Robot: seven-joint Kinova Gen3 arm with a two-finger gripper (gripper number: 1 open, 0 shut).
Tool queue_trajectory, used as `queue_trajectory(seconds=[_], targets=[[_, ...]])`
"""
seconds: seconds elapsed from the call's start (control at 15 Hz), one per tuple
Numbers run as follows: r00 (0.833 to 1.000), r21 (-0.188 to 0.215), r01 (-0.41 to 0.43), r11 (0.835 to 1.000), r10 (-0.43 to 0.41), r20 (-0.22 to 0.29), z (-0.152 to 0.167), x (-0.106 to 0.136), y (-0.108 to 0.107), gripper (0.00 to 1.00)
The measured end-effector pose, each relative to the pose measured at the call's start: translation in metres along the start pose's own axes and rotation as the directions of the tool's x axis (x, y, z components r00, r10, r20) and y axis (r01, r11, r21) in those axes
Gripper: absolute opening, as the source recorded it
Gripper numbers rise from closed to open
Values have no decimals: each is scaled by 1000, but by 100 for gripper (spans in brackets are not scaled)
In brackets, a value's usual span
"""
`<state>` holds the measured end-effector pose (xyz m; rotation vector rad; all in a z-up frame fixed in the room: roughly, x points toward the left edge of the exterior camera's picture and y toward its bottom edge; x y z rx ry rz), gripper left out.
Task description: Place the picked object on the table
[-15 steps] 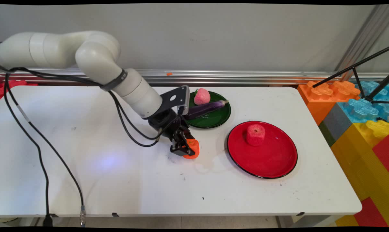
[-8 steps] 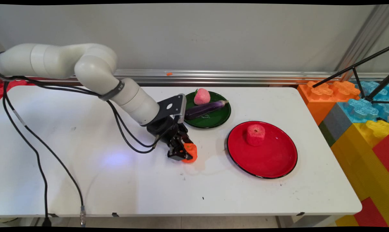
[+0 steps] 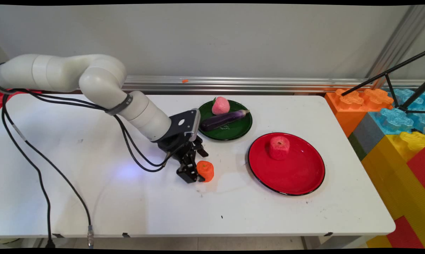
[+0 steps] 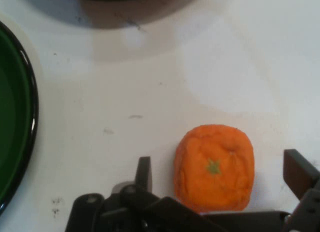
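Note:
An orange toy fruit (image 3: pixel 206 171) with a small green stem mark sits on the white table (image 3: pixel 92 197), left of the red plate. My gripper (image 3: pixel 197 165) is low over the table and open, one finger on each side of the fruit. In the hand view the orange fruit (image 4: pixel 215 167) lies between the two fingers (image 4: pixel 144 173), with a gap on each side. The gripper (image 4: pixel 220 174) is not squeezing it.
A green plate (image 3: pixel 239 132) behind the gripper holds a pink fruit (image 3: pixel 220 105) and a purple eggplant (image 3: pixel 223 120). To the right, a red plate (image 3: pixel 297 176) carries a red fruit (image 3: pixel 279 147). Large coloured blocks (image 3: pixel 392 134) and a black tripod (image 3: pixel 392 76) stand beyond the table's right end.
The gripper was shut on the orange fruit and has moved down and slightly left. Now its fingers have opened, and the fruit rests on the table.

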<state>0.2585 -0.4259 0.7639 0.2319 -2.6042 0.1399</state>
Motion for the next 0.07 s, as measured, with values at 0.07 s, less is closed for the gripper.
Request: queue_trajectory(seconds=[0.07], targets=[[1000,-2,-4,1000,4,0,-1,0,0,100]])
